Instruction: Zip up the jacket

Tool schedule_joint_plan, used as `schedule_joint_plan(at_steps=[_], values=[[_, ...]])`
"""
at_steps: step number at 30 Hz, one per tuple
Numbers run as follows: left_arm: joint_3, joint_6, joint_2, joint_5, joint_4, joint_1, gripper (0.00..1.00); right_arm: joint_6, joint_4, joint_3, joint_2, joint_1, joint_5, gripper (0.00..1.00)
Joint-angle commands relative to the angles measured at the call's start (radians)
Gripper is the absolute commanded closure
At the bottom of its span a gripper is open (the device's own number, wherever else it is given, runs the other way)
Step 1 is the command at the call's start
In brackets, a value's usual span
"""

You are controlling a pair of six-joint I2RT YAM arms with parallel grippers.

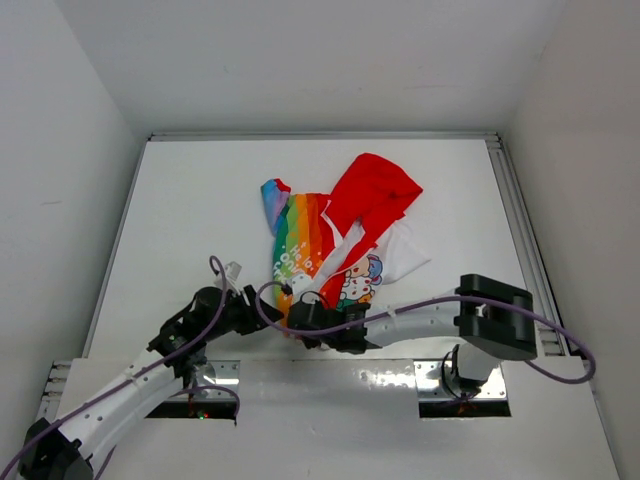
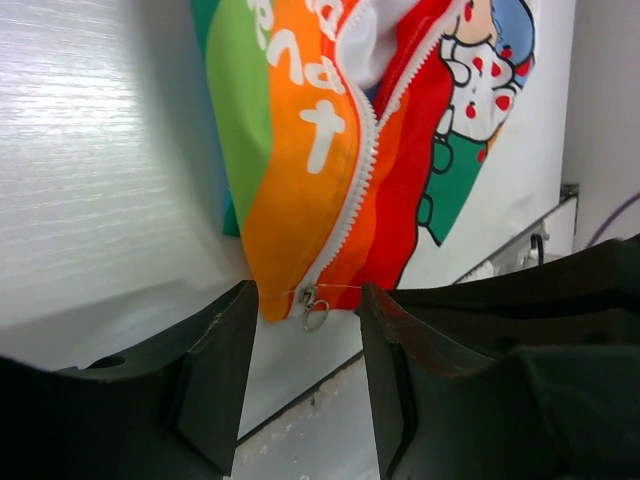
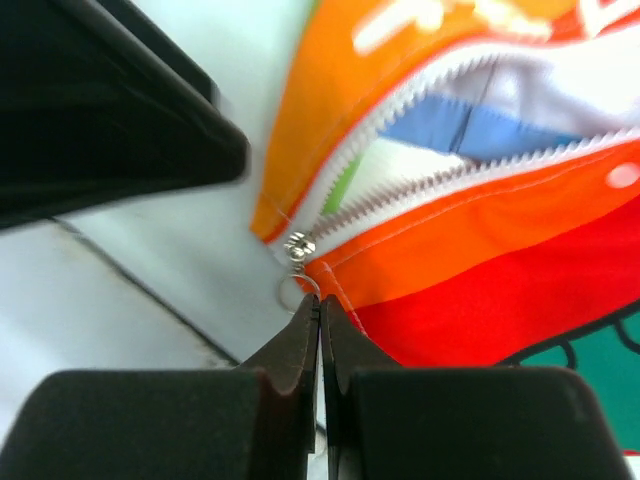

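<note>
Right wrist, right gripper (image 3: 320, 303): closed tight, just below zipper slider (image 3: 296, 246) of jacket (image 3: 480, 240).
Left gripper (image 2: 308, 295): partly open, flanking zipper slider.

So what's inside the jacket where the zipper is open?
Through the open zipper the jacket shows white and blue fabric. Anything deeper is covered by its orange and red front.

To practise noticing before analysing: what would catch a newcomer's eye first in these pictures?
The bright jacket, with its red hood and rainbow stripes, lies crumpled on the white table with its zip open. At its near end the metal slider sits at the bottom of the white teeth. The left tool stands open at that end; the right tool, shut, points just below the slider.
</note>
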Motion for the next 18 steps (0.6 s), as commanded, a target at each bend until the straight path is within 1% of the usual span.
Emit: schedule_joint_plan(at_steps=[1,4,5,7,8,9,10,13,14,17,18], values=[[-0.1,0.029,0.005,0.066,0.075,-0.008,0.57,0.019,0.117,-0.039,-0.105,-0.019,0.028,1.0],[-0.116,0.023,0.017,0.108,0.116,-0.009,0.56,0.045,0.157,-0.076,-0.153,-0.052,-0.001,1.0],[-0.116,0.027,0.031,0.115,0.121,-0.009,0.56,0.048,0.172,-0.085,-0.16,-0.068,-0.037,1.0],[-0.127,0.031,0.046,0.12,0.115,-0.009,0.56,0.027,0.145,-0.064,-0.153,-0.073,-0.059,1.0],[-0.129,0.029,0.046,0.112,0.11,-0.009,0.57,0.015,0.116,-0.044,-0.139,-0.073,-0.073,1.0],[-0.127,0.026,0.045,0.093,0.103,-0.009,0.62,0.005,0.091,-0.027,-0.107,-0.073,-0.1,1.0],[-0.121,0.026,0.045,0.083,0.087,-0.009,0.63,0.001,0.083,-0.014,-0.09,-0.073,-0.119,1.0],[-0.126,0.028,0.061,0.071,0.104,-0.009,0.64,-0.005,0.069,0.012,-0.039,-0.069,-0.176,0.91],[-0.13,0.024,0.087,0.073,0.113,-0.008,0.65,-0.004,0.066,0.01,-0.033,-0.066,-0.168,0.85],[-0.109,0.046,0.155,0.077,0.124,-0.009,0.67,0.004,0.03,0.024,-0.001,-0.066,-0.171,0.79],[-0.104,0.055,0.17,0.076,0.123,-0.009,0.68,0.001,0.031,0.027,0.017,-0.066,-0.191,0.75]])
